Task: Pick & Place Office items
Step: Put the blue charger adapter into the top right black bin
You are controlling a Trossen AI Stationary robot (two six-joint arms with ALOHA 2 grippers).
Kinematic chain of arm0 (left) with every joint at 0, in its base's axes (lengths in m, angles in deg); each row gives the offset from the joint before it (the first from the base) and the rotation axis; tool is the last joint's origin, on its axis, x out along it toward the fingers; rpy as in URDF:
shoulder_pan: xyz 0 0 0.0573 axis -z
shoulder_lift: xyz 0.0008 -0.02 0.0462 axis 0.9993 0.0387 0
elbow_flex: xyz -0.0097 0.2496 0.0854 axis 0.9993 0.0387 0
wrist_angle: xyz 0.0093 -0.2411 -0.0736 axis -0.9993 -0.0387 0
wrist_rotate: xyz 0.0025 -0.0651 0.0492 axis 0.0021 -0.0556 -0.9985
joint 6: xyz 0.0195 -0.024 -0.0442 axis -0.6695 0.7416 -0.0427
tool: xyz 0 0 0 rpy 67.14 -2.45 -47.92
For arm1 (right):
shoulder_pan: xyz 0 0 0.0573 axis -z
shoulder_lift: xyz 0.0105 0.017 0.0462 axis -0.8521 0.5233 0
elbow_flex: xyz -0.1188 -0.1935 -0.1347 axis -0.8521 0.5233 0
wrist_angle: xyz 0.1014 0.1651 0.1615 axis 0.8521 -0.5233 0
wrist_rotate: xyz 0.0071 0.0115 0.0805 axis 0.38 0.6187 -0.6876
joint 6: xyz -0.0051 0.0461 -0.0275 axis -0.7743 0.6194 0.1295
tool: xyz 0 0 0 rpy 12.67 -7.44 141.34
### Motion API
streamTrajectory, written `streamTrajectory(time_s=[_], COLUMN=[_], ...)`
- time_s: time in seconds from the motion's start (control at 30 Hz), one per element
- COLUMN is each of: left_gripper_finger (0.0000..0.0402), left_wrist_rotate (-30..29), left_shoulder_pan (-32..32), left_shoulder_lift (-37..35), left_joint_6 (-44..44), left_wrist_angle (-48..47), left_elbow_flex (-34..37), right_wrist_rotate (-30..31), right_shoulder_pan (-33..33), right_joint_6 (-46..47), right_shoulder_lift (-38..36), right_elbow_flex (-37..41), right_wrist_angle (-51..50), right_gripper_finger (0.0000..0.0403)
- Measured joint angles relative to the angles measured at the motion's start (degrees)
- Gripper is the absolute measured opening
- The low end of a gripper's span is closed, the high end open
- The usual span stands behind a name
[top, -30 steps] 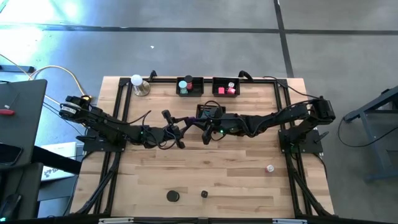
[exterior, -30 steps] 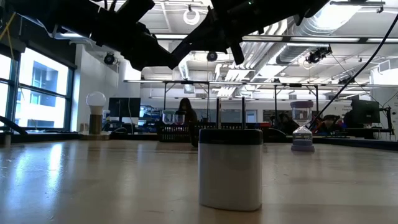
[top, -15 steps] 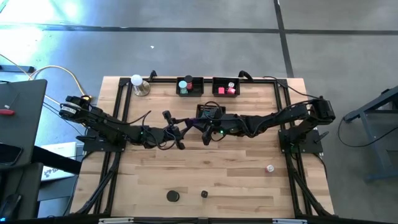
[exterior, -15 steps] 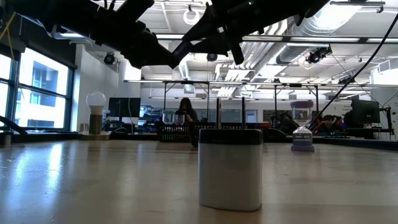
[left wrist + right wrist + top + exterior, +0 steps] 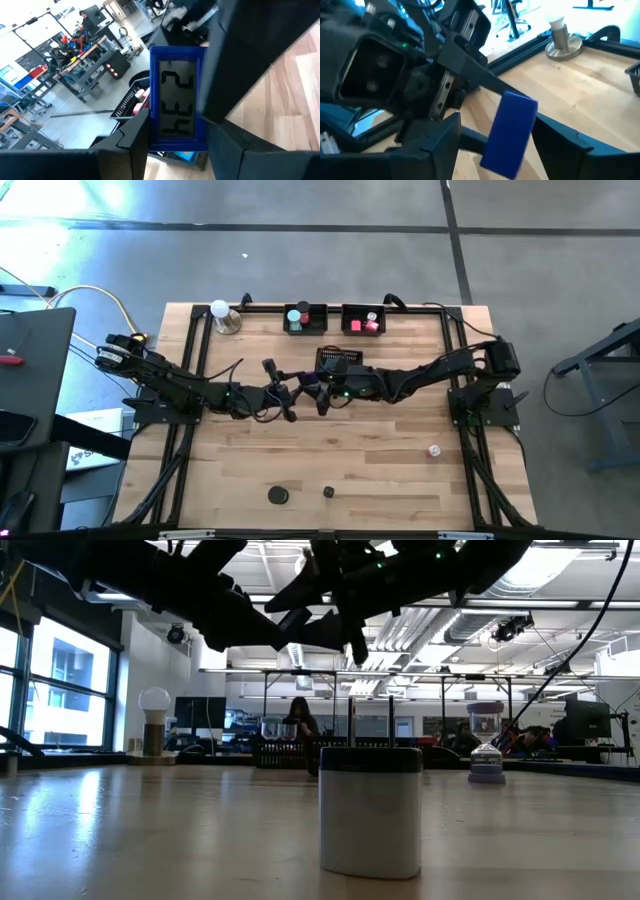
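A blue-framed digital clock [image 5: 175,95] hangs above the middle of the table, and my left gripper [image 5: 175,147] is shut on it. In the right wrist view its plain blue back [image 5: 512,132] shows. My right gripper [image 5: 497,150] is open. Its fingers stand on either side of the clock's free end, apart from it. In the high view the two grippers meet at the centre, left [image 5: 292,394] and right [image 5: 318,394]. Other office items lie near the table's front: a black disc [image 5: 278,495], a small black piece [image 5: 328,492] and a white-and-red piece [image 5: 434,450]. My left gripper pinches the clock's two long sides [image 5: 150,135] between its two fingers, near one end. The fingers come about level from the table's left and lie along the clock. The clock is lifted clear of the table, its free end toward my right gripper.
Three black mesh trays stand at the back: one with teal and red pieces [image 5: 305,318], one with pink and red pieces [image 5: 362,320], and one nearer the centre [image 5: 338,358]. A white ball on a metal base [image 5: 222,315] stands at the back left. Bare wood lies between the arms and the front items.
My right gripper has moved toward the table's left and a little down, closing in on the clock held by my left gripper. My left gripper and the clock have kept still.
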Motion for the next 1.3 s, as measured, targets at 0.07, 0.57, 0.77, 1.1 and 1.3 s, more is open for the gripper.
streamTrajectory(time_s=[0.07,0.57,0.77,1.1,1.3], left_gripper_finger=[0.0151,0.0151,0.0152,0.0157,0.0211], left_wrist_rotate=[-0.3,-1.1,-1.4,-1.4,0.1], left_shoulder_pan=[0.0,0.0,0.2,1.1,1.6], left_shoulder_lift=[0.0,0.0,0.0,0.0,0.1], left_joint_6=[0.1,0.4,0.3,-1.2,-1.1], left_wrist_angle=[-0.6,-2.0,-1.8,-1.7,-1.5], left_elbow_flex=[0.0,0.0,0.0,0.0,0.1], right_wrist_rotate=[0.0,0.5,1.3,0.9,-0.5], right_shoulder_pan=[-0.1,0.0,0.1,0.0,-0.2], right_joint_6=[-1.3,-2.7,-2.3,-2.3,-4.1], right_shoulder_lift=[0.5,0.5,0.5,0.3,0.3], right_elbow_flex=[-0.2,-0.2,-0.2,-0.3,-0.3], right_wrist_angle=[1.2,1.1,0.3,-1.2,-2.3], right_gripper_finger=[0.0228,0.0142,0.0078,0.0061,0.0052])
